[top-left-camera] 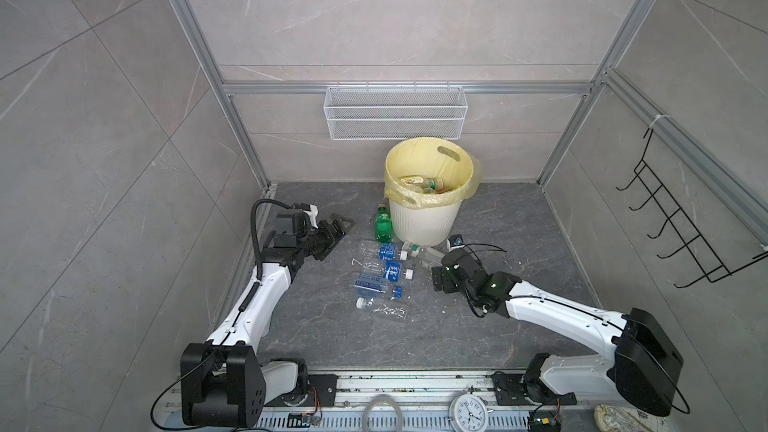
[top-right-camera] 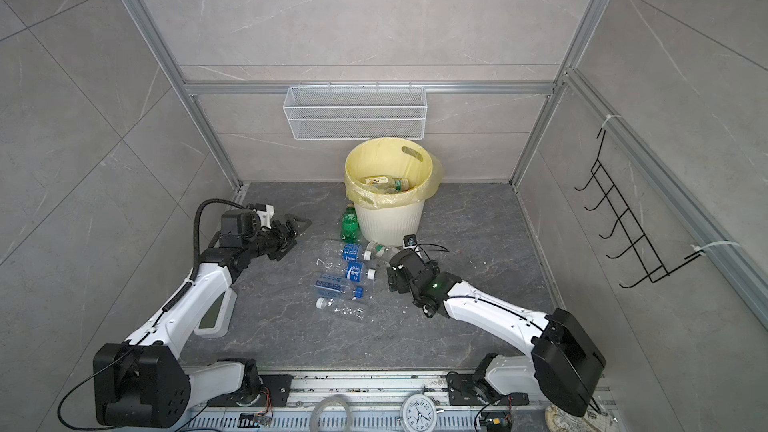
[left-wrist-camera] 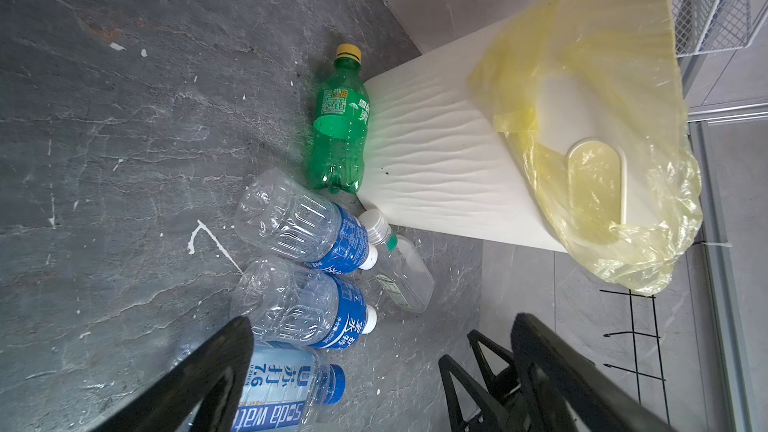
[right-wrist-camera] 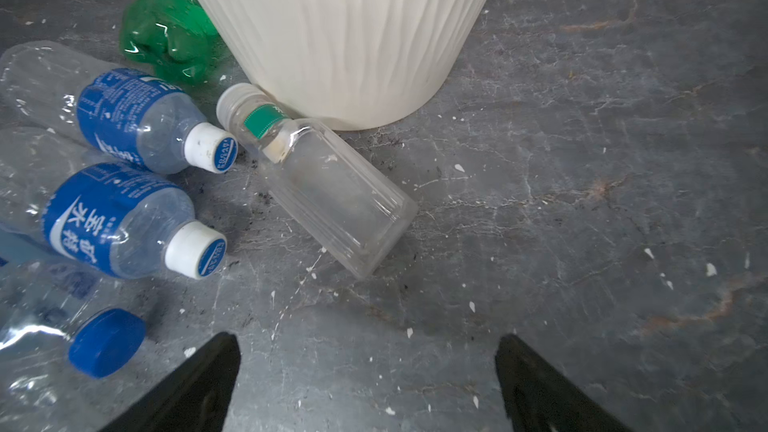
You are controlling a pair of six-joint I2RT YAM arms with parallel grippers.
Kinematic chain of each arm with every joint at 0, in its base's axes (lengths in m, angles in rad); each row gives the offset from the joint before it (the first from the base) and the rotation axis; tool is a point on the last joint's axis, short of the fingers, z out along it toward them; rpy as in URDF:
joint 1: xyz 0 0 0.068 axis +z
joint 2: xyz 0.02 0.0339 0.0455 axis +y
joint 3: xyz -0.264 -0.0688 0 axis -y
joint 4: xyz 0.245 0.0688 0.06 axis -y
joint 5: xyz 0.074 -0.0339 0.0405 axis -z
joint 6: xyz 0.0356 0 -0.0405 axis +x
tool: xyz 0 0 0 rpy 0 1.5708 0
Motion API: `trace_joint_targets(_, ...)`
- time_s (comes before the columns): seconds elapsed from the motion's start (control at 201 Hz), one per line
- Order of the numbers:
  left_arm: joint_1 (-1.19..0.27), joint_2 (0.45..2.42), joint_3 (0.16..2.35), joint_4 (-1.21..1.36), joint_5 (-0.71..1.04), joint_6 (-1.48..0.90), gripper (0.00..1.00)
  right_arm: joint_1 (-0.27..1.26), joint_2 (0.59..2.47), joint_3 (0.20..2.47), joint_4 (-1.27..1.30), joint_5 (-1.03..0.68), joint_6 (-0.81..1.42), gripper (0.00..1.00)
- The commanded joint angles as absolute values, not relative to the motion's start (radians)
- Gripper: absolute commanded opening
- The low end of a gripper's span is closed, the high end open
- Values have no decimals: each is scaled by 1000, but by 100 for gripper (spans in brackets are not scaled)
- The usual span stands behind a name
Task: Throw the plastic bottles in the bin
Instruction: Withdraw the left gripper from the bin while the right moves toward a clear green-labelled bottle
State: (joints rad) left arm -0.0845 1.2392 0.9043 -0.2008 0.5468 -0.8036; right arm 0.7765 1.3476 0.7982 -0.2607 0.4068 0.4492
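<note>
The bin (top-left-camera: 424, 222) (top-right-camera: 390, 224), a cream ribbed bucket lined with a yellow bag, stands at the back middle with a few bottles (top-left-camera: 424, 185) inside. Against its left side lies a green bottle (top-left-camera: 383, 224) (left-wrist-camera: 338, 126). In front lie several clear bottles with blue labels (top-left-camera: 384, 251) (right-wrist-camera: 137, 118) and a square clear bottle (top-left-camera: 420, 252) (right-wrist-camera: 332, 189) touching the bin's foot. My left gripper (top-left-camera: 337, 234) (left-wrist-camera: 384, 326) hovers open and empty, left of the bottles. My right gripper (top-left-camera: 437, 274) (right-wrist-camera: 368, 342) is open and empty, just short of the square bottle.
A white wire mesh basket (top-left-camera: 395, 112) hangs on the back wall above the bin. A black hook rack (top-left-camera: 681, 222) sticks out from the right wall. Aluminium frame posts bound the floor. A clock (top-left-camera: 468, 409) lies at the front rail.
</note>
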Motion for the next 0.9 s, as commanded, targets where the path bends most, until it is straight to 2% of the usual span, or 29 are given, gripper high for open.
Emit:
trace_joint_targets(0.0, -78, 1245, 909, -155, 591, -822, 100, 746, 1415, 807, -169, 328, 424, 100)
trace_joint_targets(0.339, -68, 1262, 907, -148, 604, -831, 100, 615, 1574, 886, -60, 184, 392, 100)
trace_joint_targets(0.652, -55, 1271, 905, -142, 615, -839, 100, 609, 1711, 960, -43, 110, 347, 100)
trace_joint_targets(0.891, -45, 1282, 903, -130, 630, -852, 100, 610, 1718, 943, -39, 82, 359, 100)
